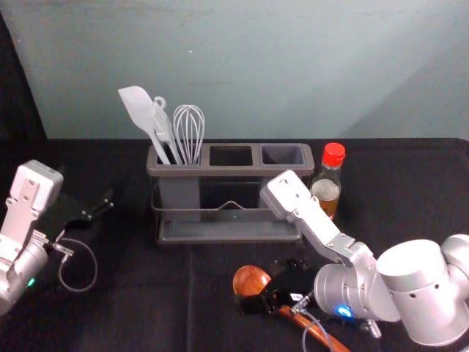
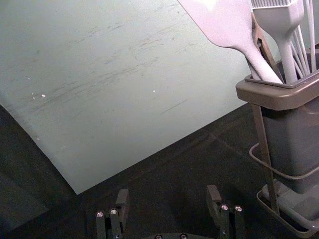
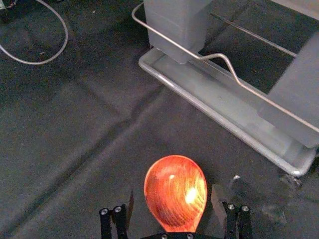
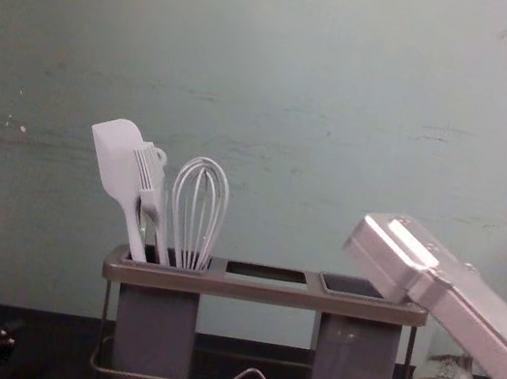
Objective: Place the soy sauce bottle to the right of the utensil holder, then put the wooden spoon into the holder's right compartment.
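Soy sauce bottle (image 1: 327, 183) stands right of the utensil holder (image 1: 231, 170), so it's spoon time: right gripper (image 3: 173, 194), spread open, straddles the wooden spoon (image 1: 250, 280) out front, seemingly without contact, and must close, then lift, while left gripper (image 2: 168, 193) sits open, empty, left of the holder.

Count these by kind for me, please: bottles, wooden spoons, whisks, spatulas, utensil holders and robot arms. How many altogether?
Bottle: 1
Wooden spoon: 1
Whisk: 1
Spatula: 1
Utensil holder: 1
Robot arms: 2, left arm at the left edge, right arm reaching over the spoon
Total: 7
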